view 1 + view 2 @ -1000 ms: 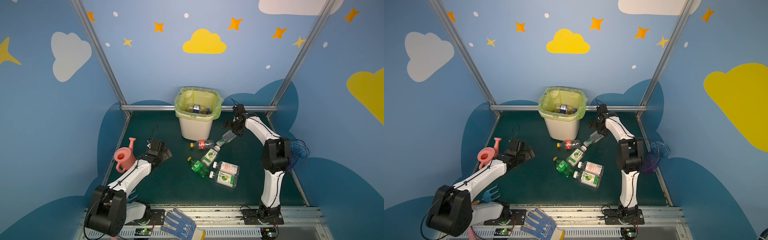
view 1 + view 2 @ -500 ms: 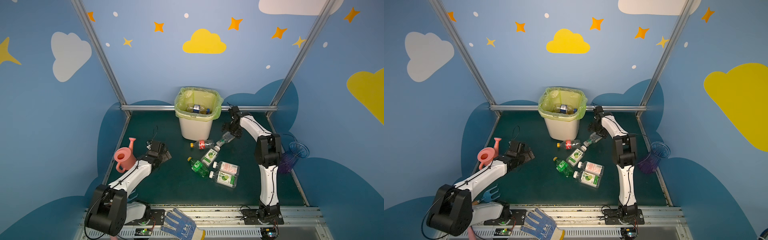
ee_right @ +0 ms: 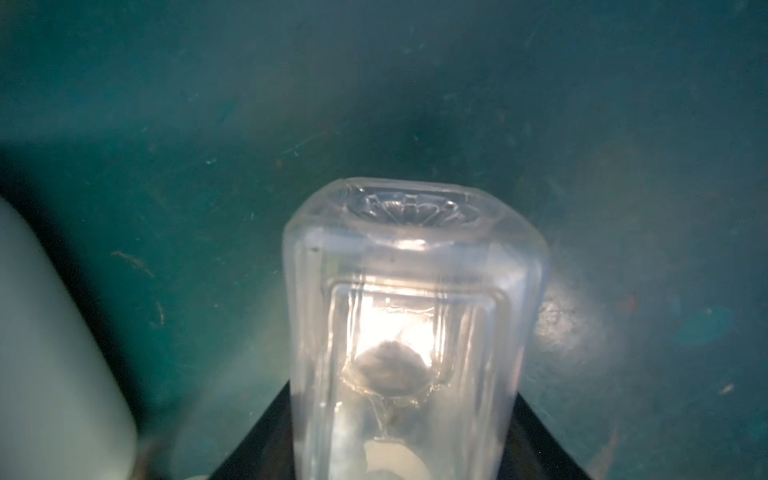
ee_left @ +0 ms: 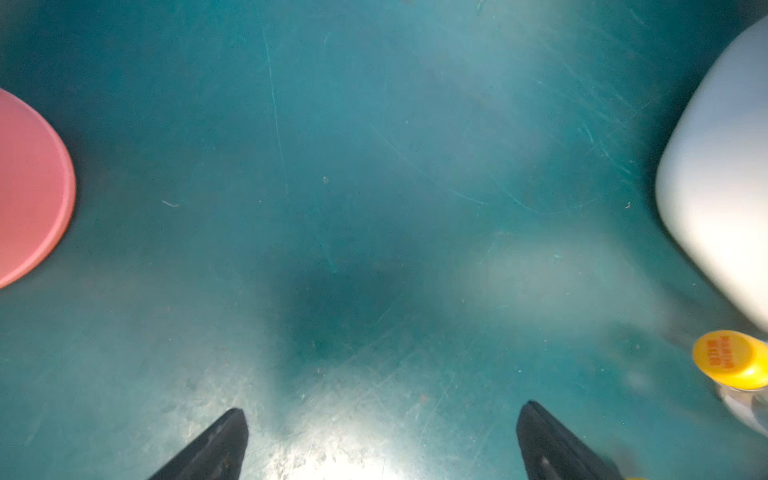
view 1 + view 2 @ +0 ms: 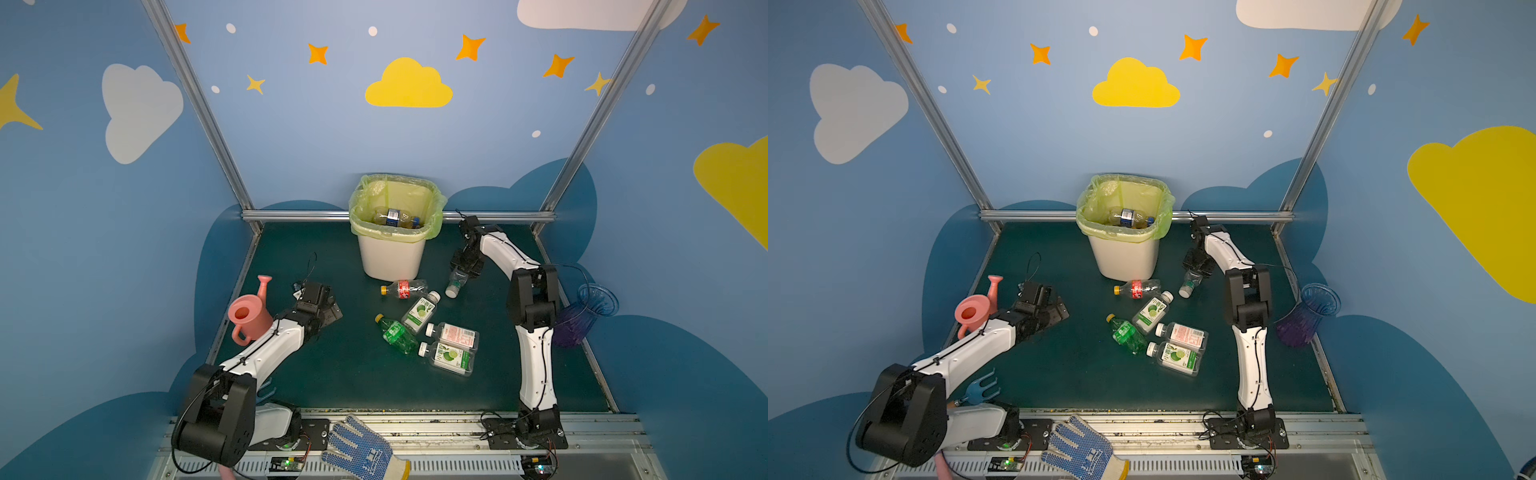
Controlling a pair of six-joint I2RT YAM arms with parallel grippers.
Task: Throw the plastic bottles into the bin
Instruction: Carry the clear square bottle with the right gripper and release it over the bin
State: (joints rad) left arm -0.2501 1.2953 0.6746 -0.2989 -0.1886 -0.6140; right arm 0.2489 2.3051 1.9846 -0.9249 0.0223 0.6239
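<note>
Right gripper (image 5: 460,273) clenched around a clear bottle (image 5: 455,284), low over the mat (image 5: 353,365) just beside the bin (image 5: 392,259). Risk: the slick thin wall slips or buckles on lifting, or a free end strikes the tall bagged rim. Left gripper (image 5: 330,309) spread, empty. Five bottles (image 5: 419,309) lie before the bin; watering can (image 5: 248,316) and vase (image 5: 590,311) flank the arms.

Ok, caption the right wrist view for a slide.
Right gripper shut on a clear square-sided plastic bottle, dark green tabletop beyond, white plastic bin alongside.
</note>
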